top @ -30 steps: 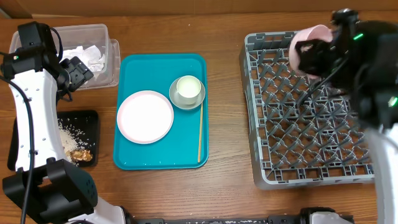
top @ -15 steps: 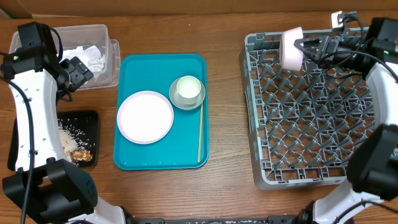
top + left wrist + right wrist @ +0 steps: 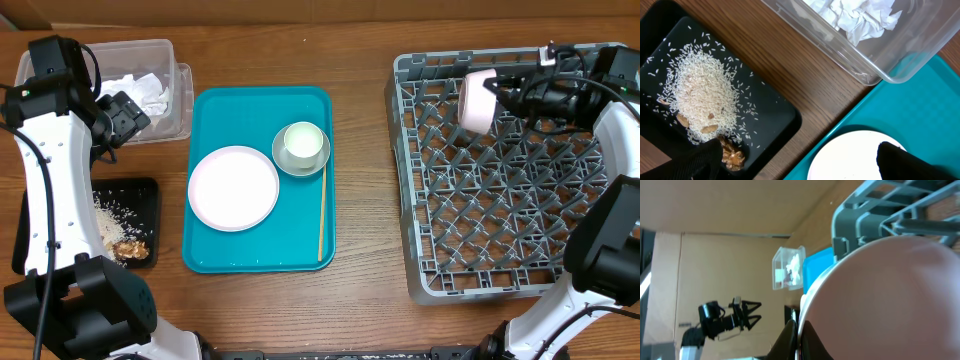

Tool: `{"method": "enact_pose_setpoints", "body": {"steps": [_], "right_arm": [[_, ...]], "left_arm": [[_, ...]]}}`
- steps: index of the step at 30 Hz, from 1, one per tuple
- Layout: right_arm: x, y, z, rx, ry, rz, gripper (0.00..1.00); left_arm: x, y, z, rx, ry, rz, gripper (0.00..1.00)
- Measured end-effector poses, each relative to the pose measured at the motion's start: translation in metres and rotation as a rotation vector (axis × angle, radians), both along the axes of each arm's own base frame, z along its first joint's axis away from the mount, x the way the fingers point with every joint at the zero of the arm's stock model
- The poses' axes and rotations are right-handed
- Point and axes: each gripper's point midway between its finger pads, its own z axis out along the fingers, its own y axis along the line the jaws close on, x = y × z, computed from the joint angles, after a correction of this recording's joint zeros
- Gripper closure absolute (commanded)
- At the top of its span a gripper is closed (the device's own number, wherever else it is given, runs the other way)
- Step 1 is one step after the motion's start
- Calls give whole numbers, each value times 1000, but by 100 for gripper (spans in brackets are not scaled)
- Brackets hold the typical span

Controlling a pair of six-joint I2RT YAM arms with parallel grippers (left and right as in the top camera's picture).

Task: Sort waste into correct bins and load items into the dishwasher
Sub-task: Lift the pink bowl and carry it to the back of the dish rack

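The grey dish rack (image 3: pixel 500 225) fills the right side of the overhead frame. At centre lies the teal serving tray (image 3: pixel 240 115); on it are the large white plate (image 3: pixel 233 187), a grey-white bowl (image 3: pixel 284 158) with the white cup (image 3: pixel 303 142) in it, and a thin stick (image 3: pixel 322 215) along the tray's right edge. In the upper left the clear tub (image 3: pixel 182 100) holds crumpled napkins (image 3: pixel 140 90). Below it, at the left edge, the black tray (image 3: pixel 145 190) carries rice (image 3: pixel 108 218) and brown bits (image 3: pixel 130 247).

The right gripper (image 3: pixel 497 95) has its fingers clamped on the rim of the pinkish-white dish (image 3: pixel 474 101), held on edge over the rack's upper rows. The left gripper (image 3: pixel 122 118), fingers wide apart and holding nothing, hangs at the tub's lower edge
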Motion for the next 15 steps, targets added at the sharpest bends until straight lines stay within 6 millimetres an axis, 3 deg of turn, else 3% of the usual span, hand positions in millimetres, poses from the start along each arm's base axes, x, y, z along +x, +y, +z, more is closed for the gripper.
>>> {"method": "enact_pose_setpoints", "body": {"steps": [10, 15], "right_arm": [[-3, -10, -8, 3, 85, -48, 94], [-4, -26, -16, -27, 140, -106, 93]], "left_arm": [[0, 0, 0, 0, 0, 0, 0], [0, 0, 0, 0, 0, 0, 0]]}}
